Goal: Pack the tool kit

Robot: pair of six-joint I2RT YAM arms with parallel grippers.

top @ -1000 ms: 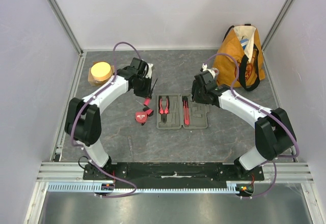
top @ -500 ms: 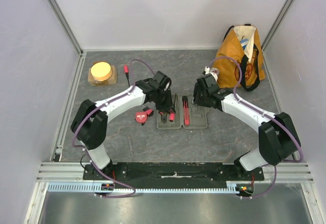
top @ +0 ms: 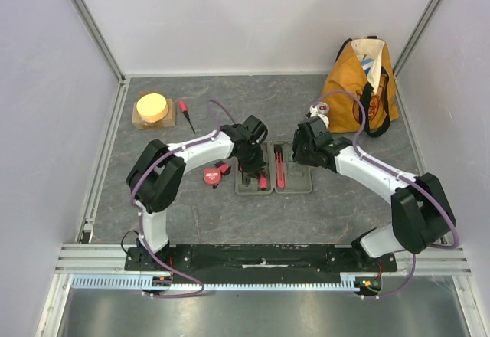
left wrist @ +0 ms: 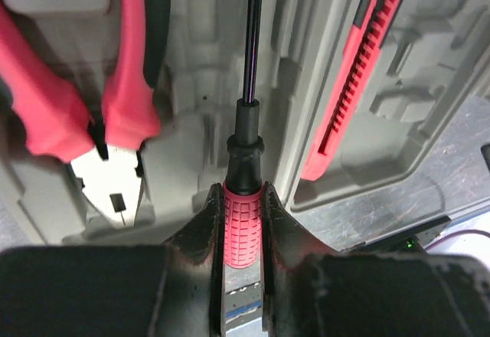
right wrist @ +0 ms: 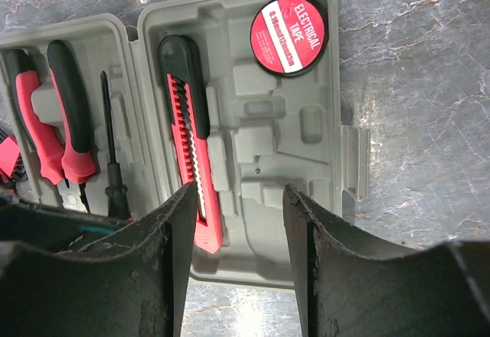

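The grey tool kit case (top: 295, 178) lies open in the middle of the table. Its left half holds red-and-black pliers (left wrist: 76, 99); its right half holds a red cutter (right wrist: 187, 130) and a roll of electrical tape (right wrist: 289, 36). My left gripper (left wrist: 243, 193) is shut on the red handle of a screwdriver (left wrist: 243, 226), whose black shaft lies along a slot beside the pliers. My right gripper (right wrist: 237, 199) hovers open over the case's right half (right wrist: 268, 145), with nothing between its fingers. A round red tape measure (top: 214, 175) lies on the table left of the case.
A second red-handled screwdriver (top: 186, 115) lies at the back left near a yellow disc on a small box (top: 153, 109). An orange tote bag (top: 364, 80) stands at the back right, with a small white-and-red object (top: 318, 109) in front of it.
My left arm has swung from the back left over the case and lowered the screwdriver into its left half. The second screwdriver now shows. The right arm barely shifted.
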